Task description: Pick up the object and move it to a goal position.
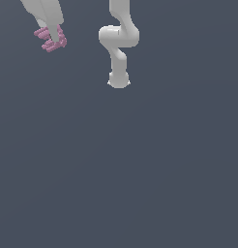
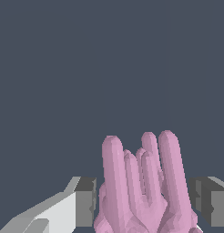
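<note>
The pink-mauve object (image 2: 143, 191), its ridges like stubby fingers, sits between the pincer's (image 2: 143, 202) two pads, which grip it. In the exterior view the object (image 1: 51, 39) hangs at the pincer's (image 1: 52, 35) tip, near the white arm (image 1: 119, 41), against a plain dark grey-blue backdrop.

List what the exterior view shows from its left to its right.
Pink object, with the claw right over it so their order is unclear → white arm.
</note>
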`<move>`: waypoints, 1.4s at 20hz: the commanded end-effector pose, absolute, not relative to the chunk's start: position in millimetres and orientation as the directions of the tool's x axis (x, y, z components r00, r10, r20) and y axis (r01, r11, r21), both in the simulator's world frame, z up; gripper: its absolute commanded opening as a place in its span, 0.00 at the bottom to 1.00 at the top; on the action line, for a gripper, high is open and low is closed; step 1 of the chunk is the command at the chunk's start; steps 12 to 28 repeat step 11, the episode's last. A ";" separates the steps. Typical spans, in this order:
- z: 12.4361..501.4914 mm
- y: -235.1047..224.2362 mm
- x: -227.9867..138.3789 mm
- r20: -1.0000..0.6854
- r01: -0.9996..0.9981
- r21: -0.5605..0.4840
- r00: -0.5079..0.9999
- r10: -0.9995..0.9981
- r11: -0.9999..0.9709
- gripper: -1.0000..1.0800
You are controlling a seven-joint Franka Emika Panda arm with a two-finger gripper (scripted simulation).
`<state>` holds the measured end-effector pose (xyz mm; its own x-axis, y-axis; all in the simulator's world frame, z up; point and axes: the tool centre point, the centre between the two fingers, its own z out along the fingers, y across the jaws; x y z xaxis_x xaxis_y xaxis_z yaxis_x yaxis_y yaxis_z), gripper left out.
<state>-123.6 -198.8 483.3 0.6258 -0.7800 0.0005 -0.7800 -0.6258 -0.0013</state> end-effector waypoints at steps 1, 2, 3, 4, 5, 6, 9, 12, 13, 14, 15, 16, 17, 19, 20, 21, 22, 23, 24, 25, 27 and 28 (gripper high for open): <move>495.0 -201.5 -127.6 0.000 -0.779 0.000 0.627 -0.779 -0.627 0.00; 498.4 -202.6 -128.7 0.000 -0.779 0.000 0.627 -0.779 -0.627 0.00; 501.3 -203.5 -129.6 0.000 -0.779 0.000 0.627 -0.779 -0.627 0.00; 503.7 -204.3 -130.3 0.000 -0.779 0.000 0.627 -0.779 -0.627 0.00; 505.6 -204.9 -130.8 0.000 -0.779 0.000 0.627 -0.779 -0.627 0.00; 507.0 -205.0 -131.0 0.000 -0.779 0.000 0.627 -0.779 -0.627 0.00; 507.9 -205.6 -130.7 0.000 -0.779 0.000 0.627 -0.779 -0.627 0.00; 507.1 -205.5 -130.2 0.000 -0.779 0.000 0.627 -0.779 -0.627 0.00; 507.1 -205.5 -130.2 0.000 -0.779 0.000 0.627 -0.779 -0.627 0.00; 507.1 -205.5 -130.2 0.000 -0.779 0.000 0.627 -0.779 -0.627 0.00; 507.1 -205.5 -130.2 0.000 -0.779 0.000 0.627 -0.779 -0.627 0.00; 507.1 -205.5 -130.2 0.000 -0.779 0.000 0.627 -0.779 -0.627 0.00; 507.1 -205.5 -130.2 0.000 -0.779 0.000 0.627 -0.779 -0.627 0.00; 507.1 -205.5 -130.2 0.000 -0.779 0.000 0.627 -0.779 -0.627 0.00; 507.1 -205.5 -130.2 0.000 -0.779 0.000 0.627 -0.779 -0.627 0.00; 507.1 -205.5 -130.2 0.000 -0.779 0.000 0.627 -0.779 -0.627 0.00; 507.1 -205.5 -130.2 0.000 -0.779 0.000 0.627 -0.779 -0.627 0.00; 507.1 -205.5 -130.2 0.000 -0.779 0.000 0.627 -0.779 -0.627 0.00; 507.1 -205.5 -130.2 0.000 -0.779 0.000 0.627 -0.779 -0.627 0.00; 507.1 -205.5 -130.2 0.000 -0.779 0.000 0.627 -0.779 -0.627 0.00; 507.1 -205.5 -130.2 0.000 -0.779 0.000 0.627 -0.779 -0.627 0.00; 507.1 -205.5 -130.2 0.000 -0.779 0.000 0.627 -0.779 -0.627 0.00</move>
